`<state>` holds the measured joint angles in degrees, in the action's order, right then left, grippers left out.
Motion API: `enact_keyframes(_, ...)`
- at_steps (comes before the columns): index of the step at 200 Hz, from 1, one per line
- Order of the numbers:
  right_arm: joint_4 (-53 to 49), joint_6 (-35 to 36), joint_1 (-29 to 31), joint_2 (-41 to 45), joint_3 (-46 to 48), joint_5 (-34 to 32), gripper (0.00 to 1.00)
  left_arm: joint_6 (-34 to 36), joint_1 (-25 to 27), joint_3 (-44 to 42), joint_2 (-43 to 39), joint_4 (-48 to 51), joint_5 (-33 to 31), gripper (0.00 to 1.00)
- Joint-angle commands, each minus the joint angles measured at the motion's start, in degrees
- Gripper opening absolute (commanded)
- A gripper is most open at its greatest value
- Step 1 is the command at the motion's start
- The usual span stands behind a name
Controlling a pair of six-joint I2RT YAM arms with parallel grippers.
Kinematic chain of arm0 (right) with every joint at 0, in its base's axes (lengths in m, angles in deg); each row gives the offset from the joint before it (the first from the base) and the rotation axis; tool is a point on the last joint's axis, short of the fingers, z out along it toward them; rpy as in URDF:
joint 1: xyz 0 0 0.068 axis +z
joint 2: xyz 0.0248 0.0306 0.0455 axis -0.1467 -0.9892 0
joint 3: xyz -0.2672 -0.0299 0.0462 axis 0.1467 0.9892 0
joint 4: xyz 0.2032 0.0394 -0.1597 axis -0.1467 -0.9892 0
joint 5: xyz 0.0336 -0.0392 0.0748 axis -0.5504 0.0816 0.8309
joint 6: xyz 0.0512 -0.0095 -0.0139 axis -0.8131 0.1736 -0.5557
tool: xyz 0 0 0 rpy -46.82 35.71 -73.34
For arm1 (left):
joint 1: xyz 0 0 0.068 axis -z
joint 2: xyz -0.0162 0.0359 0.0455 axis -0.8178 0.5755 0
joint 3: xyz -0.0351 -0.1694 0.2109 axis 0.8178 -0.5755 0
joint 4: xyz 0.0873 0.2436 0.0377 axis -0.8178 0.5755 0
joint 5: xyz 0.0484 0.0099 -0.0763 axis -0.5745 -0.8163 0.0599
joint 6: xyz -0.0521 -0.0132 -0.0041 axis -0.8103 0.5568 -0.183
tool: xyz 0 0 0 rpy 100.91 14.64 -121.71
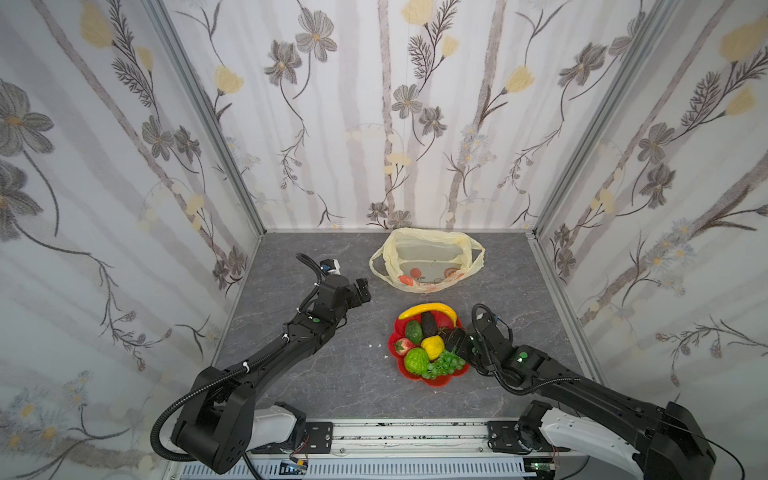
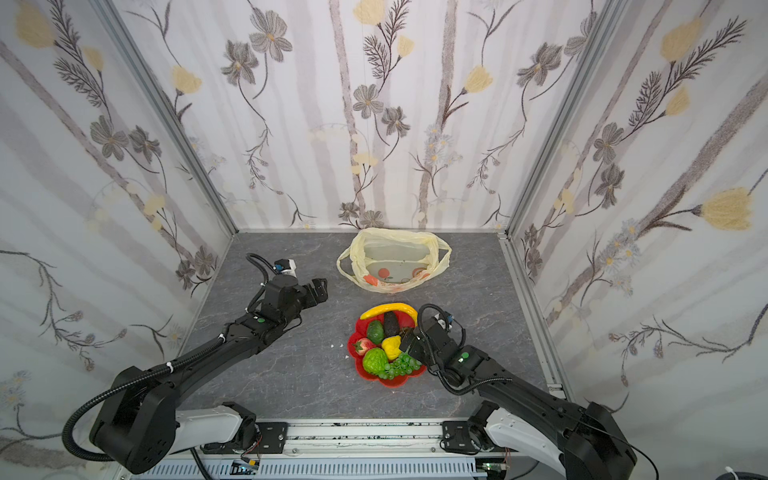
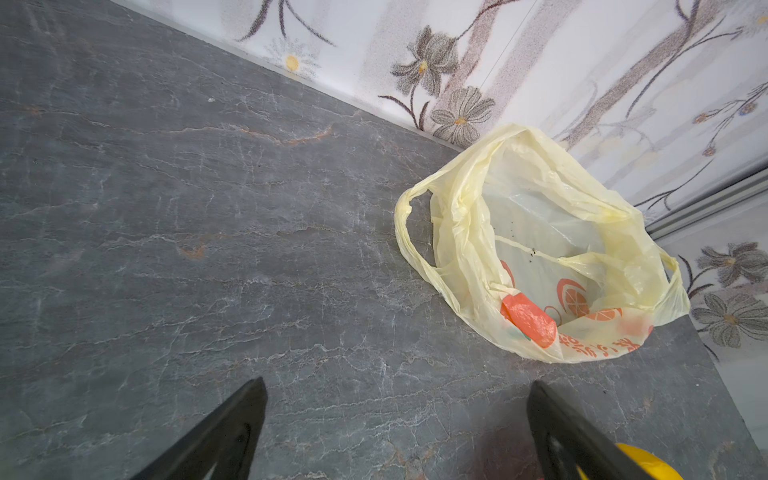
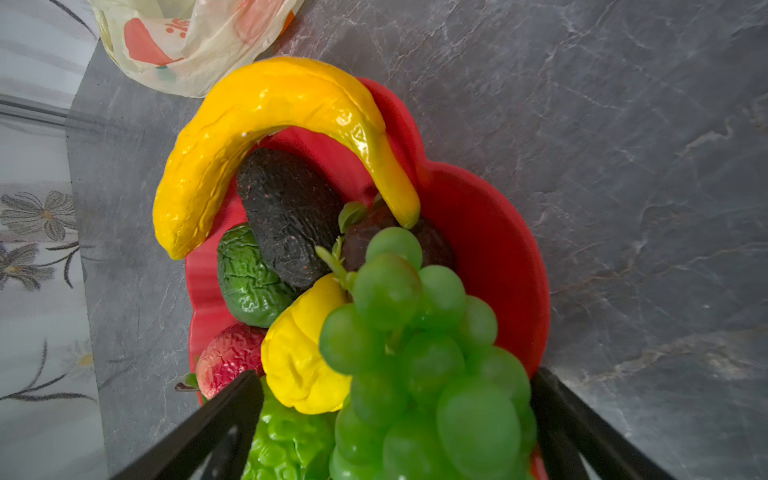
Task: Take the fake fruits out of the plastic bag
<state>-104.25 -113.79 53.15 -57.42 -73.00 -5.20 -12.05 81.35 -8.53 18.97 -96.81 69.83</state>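
Near the back wall (image 1: 374, 124) of the grey table (image 1: 311, 374), the plastic bag (image 1: 428, 262) lies with its mouth open upward. In both top views I see its pale inside and one loop handle at each side. The orange-red prints are on the side that faces the arms.

The fake fruits (image 2: 390, 347) are together in the red dish (image 1: 440, 380), which stands closer to the front of the table, apart from the bag with a strip of table between them. The banana (image 1: 428, 309) lies curved over the far rim of the dish. Under it are the dark brown piece (image 1: 428, 324) and the avocado (image 1: 413, 331). The strawberry (image 1: 403, 345) is at the left edge, the lemon (image 1: 432, 345) in the middle, and the bumpy green fruit (image 1: 415, 361) and the grape bunch (image 1: 444, 365) on the near side.

My left gripper (image 1: 366, 291) hangs over bare table to the left of the bag, its jaws wide apart. My right gripper (image 1: 453, 338) is at the right side of the dish, jaws also spread wide. In the right wrist view the grapes sit between its fingers (image 4: 232, 407); I cannot tell if they touch.
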Motion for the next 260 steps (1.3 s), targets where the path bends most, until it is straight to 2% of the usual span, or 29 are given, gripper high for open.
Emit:
enact_keyframes(1,5.29,0.25,0.92,-3.36,-2.23,-0.32,1.00,-1.32,-0.11,-1.60,-2.18,-1.66,-0.13,1.00)
enact_keyframes(54,5.34,0.62,1.96,-7.77,-4.77,-1.27,1.00,-1.53,-0.15,-3.77,-4.33,-1.75,-1.06,1.00)
enact_keyframes(101,-3.27,2.85,1.78,-5.00,-6.10,-6.94,1.00,-0.81,-0.28,-4.65,-5.19,-3.19,-5.44,1.00)
enact_keyframes(148,-12.33,12.79,-0.30,0.07,-11.46,-12.90,1.00,0.53,-1.15,-7.57,-7.98,-5.57,-16.07,1.00)
enact_keyframes(158,-13.10,16.45,-2.92,1.94,-12.22,-14.14,1.00,0.65,-1.15,-8.26,-8.56,-5.78,-20.57,1.00)
enact_keyframes(170,-12.98,21.21,-7.44,4.21,-12.67,-14.55,1.00,-0.40,-1.17,-9.91,-9.53,-6.43,-29.01,1.00)
enact_keyframes(187,-10.04,27.84,-13.09,7.33,-12.67,-17.83,1.00,0.89,-2.01,-14.03,-11.03,-13.12,-36.41,1.00)
enact_keyframes(208,-0.49,37.57,-16.12,11.35,-10.17,-26.13,1.00,8.80,-3.49,-18.25,-10.33,-23.41,-37.33,1.00)
enact_keyframes(227,11.11,45.69,-19.27,13.96,-5.19,-28.22,1.00,13.55,-5.16,-18.98,-7.96,-27.53,-39.02,1.00)
enact_keyframes(247,25.62,54.29,-21.73,15.53,2.33,-26.17,1.00,19.46,-7.18,-21.47,-6.72,-35.21,-36.36,1.00)
enact_keyframes(260,34.53,57.04,-23.45,15.20,7.01,-25.48,1.00,22.12,-8.84,-23.29,-6.08,-39.44,-32.53,1.00)
